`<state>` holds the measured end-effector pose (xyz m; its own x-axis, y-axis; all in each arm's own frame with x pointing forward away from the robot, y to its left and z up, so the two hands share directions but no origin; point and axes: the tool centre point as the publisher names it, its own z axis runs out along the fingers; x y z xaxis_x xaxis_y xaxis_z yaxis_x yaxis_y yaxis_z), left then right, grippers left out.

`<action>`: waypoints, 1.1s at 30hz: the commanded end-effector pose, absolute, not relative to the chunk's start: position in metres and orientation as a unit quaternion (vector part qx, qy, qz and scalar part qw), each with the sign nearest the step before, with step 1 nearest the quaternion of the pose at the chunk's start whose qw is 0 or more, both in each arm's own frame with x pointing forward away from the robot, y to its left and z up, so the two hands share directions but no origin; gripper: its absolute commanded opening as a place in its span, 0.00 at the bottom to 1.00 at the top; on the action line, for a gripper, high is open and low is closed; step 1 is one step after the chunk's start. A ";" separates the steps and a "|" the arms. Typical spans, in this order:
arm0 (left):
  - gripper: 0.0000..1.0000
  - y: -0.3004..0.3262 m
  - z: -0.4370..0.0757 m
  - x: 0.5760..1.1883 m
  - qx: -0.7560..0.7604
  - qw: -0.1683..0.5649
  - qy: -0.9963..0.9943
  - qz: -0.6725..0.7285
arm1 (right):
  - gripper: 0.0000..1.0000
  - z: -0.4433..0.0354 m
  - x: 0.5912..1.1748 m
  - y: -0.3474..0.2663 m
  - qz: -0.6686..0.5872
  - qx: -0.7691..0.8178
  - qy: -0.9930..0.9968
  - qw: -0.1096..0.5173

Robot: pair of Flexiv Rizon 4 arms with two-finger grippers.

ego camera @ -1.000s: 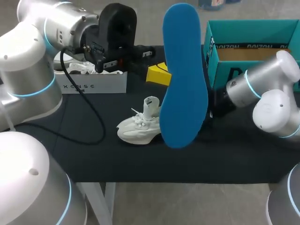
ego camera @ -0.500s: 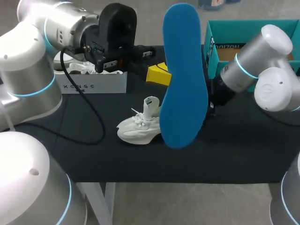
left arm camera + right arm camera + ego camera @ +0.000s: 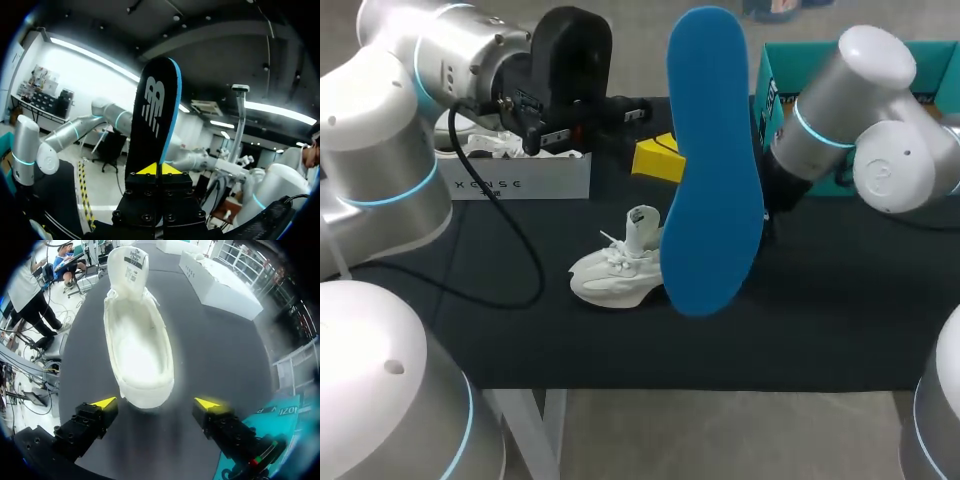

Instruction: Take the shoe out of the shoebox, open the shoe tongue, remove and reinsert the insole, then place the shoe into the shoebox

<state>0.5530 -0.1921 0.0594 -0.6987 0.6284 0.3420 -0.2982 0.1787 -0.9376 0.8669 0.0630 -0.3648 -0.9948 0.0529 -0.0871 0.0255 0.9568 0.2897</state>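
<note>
My left gripper (image 3: 658, 158) is shut on the edge of the blue insole (image 3: 713, 160) and holds it upright above the table. From the left wrist, the insole (image 3: 152, 115) shows its dark top face, rising from between the shut yellow tips of that gripper (image 3: 159, 169). The white shoe (image 3: 620, 265) lies on the black table below, tongue raised. My right arm (image 3: 840, 110) comes in over the teal shoebox (image 3: 800, 55); its gripper is hidden behind the insole there. In the right wrist view that gripper (image 3: 156, 403) stands open just short of the shoe's (image 3: 140, 345) heel, holding nothing.
A white box (image 3: 520, 180) stands at the back left of the table, also seen as the white box (image 3: 220, 285) beyond the shoe. The teal shoebox's corner (image 3: 265, 412) is beside the right fingers. A black cable (image 3: 510, 250) runs over the table's left part.
My right arm has swung up and leftward from the right edge, in front of the shoebox, toward the shoe. The left arm and insole have stayed still.
</note>
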 end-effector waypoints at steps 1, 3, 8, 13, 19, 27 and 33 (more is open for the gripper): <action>0.00 -0.193 0.059 0.554 -0.124 0.369 -0.673 0.629 | 1.00 -0.347 0.865 0.067 0.019 0.027 0.999 0.029; 0.00 -0.193 0.059 0.554 -0.124 0.369 -0.673 0.629 | 1.00 -0.346 0.864 0.071 0.009 0.022 0.999 0.022; 0.00 -0.193 0.059 0.554 -0.124 0.369 -0.673 0.629 | 1.00 -0.343 0.861 0.082 0.012 0.016 0.999 0.025; 0.00 -0.193 0.059 0.554 -0.124 0.369 -0.673 0.629 | 1.00 -0.341 0.859 0.090 0.009 0.000 1.000 0.026; 0.00 -0.193 0.059 0.554 -0.124 0.369 -0.673 0.629 | 1.00 -0.334 0.857 0.094 0.014 -0.003 0.999 0.029; 0.00 -0.193 0.059 0.554 -0.124 0.369 -0.673 0.629 | 1.00 -0.335 0.856 0.096 0.020 -0.004 0.999 0.027; 0.00 -0.193 0.059 0.554 -0.124 0.369 -0.673 0.629 | 1.00 -0.335 0.855 0.099 0.030 -0.007 0.999 0.025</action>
